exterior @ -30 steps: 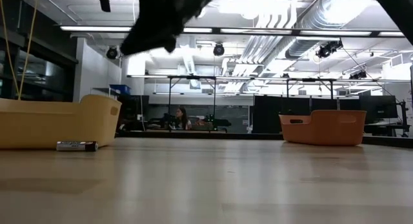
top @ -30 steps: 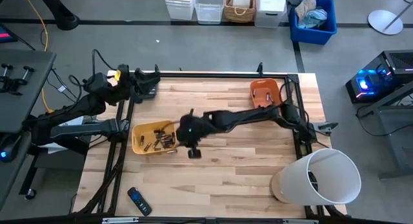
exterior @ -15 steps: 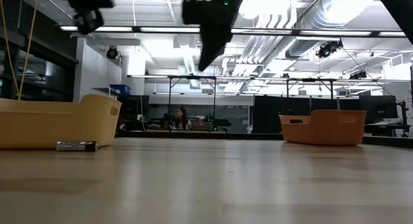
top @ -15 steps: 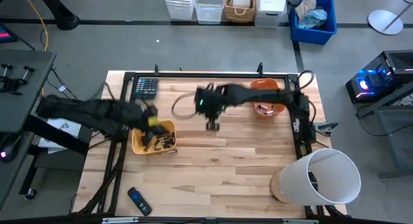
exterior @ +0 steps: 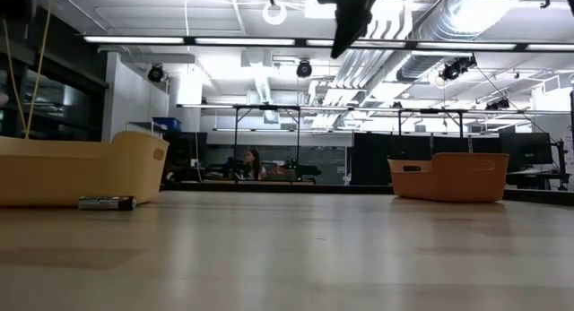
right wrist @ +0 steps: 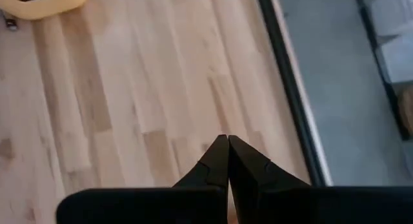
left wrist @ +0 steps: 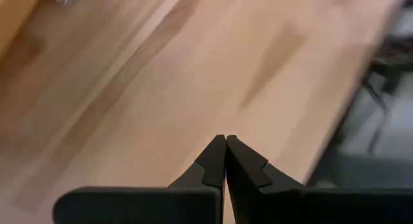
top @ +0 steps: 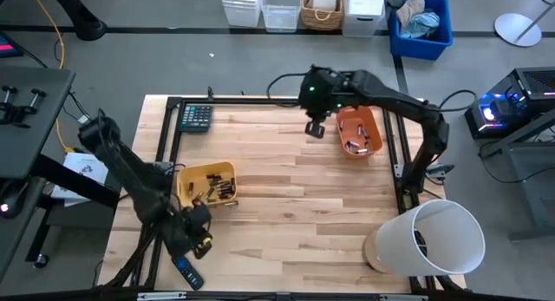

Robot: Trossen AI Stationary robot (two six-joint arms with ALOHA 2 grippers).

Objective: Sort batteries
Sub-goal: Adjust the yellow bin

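Several batteries (top: 212,190) lie in a yellow bin (top: 187,195) at the table's left. One battery (top: 229,204) lies on the wood beside the bin; the low view shows that battery (exterior: 106,203) flat on its side. A few more batteries (top: 351,147) lie in the orange bin (top: 371,127) at the far right. My left gripper (top: 201,238) is shut and empty near the front left, between the yellow bin and a remote. My right gripper (top: 314,127) is shut and empty, high above the table just left of the orange bin.
A black remote (top: 186,271) lies at the near left edge, close to my left gripper. A dark calculator (top: 196,117) sits at the far left corner. A white cylinder (top: 434,240) lies at the near right corner. Bare wood (top: 303,206) spans the middle.
My left gripper has swung from the far left corner, past the yellow bin, down toward the near left edge. My right gripper has risen from beside the yellow bin and gone toward the far right, up to the orange bin.
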